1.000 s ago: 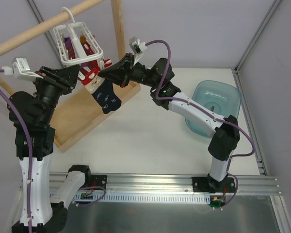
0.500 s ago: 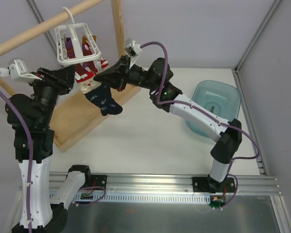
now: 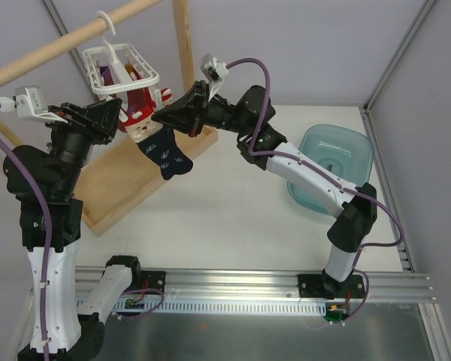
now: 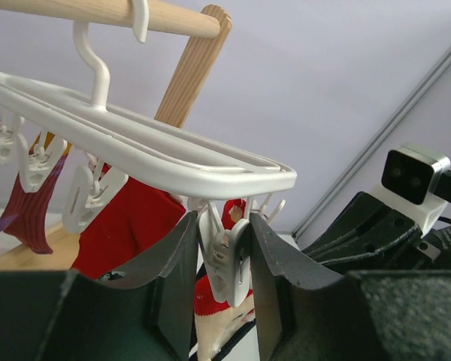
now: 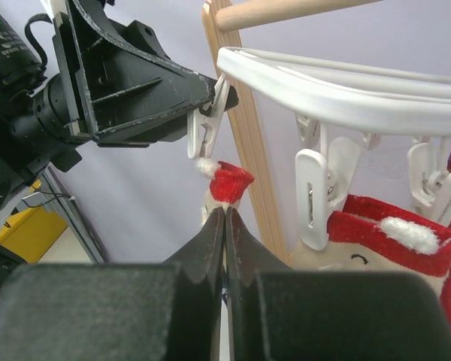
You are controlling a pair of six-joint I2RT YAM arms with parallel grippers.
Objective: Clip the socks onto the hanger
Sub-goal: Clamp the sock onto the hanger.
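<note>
Sock [image 3: 164, 154] hangs from the right hand [image 5: 224, 214], clenched on its red cuff just under the hanger [image 4: 173, 154]; the left hand [image 4: 222, 229] squeezes a corner clip [image 4: 227, 271], apparently opening it for the cuff.

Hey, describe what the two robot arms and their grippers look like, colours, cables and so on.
The left arm and right arm have white shells with black joints. A purple cable runs along each to a small white wrist camera. The left gripper and right gripper have matte black, scuffed, wedge-shaped fingers.
</note>
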